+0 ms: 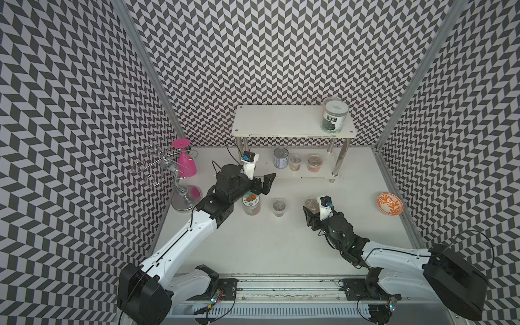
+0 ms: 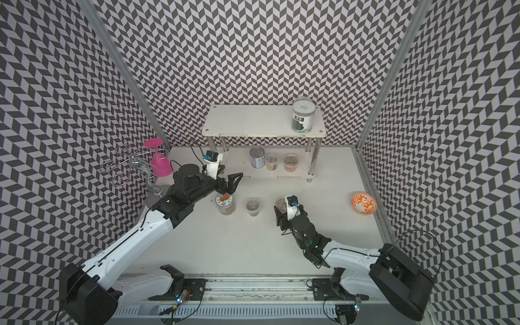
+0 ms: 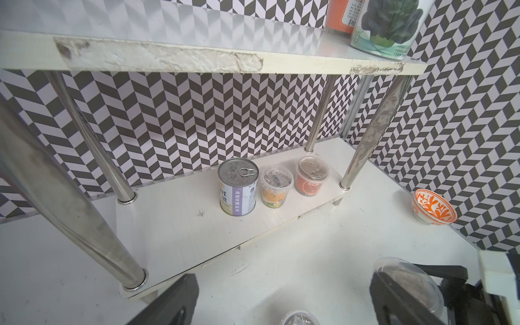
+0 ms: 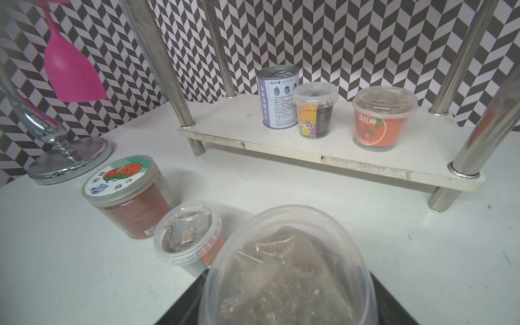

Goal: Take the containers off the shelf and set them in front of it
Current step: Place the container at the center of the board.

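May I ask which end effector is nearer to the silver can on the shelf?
Left. The left end effector hangs open just in front of the can; the right end effector is farther forward, around a clear tub.

Left arm [image 1: 197, 225] and right arm [image 1: 394, 253]: white shells dotted with probable screws, black wrists, thin black cables, bulky black housings at seven and four o'clock.
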Motion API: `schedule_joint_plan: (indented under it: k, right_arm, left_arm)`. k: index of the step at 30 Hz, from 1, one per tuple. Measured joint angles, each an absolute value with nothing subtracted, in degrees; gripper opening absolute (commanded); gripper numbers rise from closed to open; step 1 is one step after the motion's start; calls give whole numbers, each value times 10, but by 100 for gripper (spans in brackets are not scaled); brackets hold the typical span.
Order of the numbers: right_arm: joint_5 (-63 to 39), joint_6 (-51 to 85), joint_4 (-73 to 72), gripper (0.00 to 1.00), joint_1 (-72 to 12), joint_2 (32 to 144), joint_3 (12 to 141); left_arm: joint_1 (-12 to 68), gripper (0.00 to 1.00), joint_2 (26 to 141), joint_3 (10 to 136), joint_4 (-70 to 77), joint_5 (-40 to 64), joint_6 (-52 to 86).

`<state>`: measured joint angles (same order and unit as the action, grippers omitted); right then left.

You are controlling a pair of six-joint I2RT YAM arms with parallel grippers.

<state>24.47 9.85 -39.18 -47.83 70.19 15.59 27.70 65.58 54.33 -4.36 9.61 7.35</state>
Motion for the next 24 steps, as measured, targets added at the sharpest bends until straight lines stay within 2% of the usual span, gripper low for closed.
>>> schedule_joint_plan:
  k: [12, 19, 24]
  right_arm:
    - [247, 109, -486, 71, -466, 883, 184]
    - [240, 110, -522, 72, -458, 941, 196]
    - [236, 110, -543, 77, -453, 961, 203]
  left_arm:
    - [273, 100, 656, 538, -43, 111, 74]
    - [273, 100, 656, 538, -43, 115, 73]
    - [273, 100, 657, 538, -43, 117, 73]
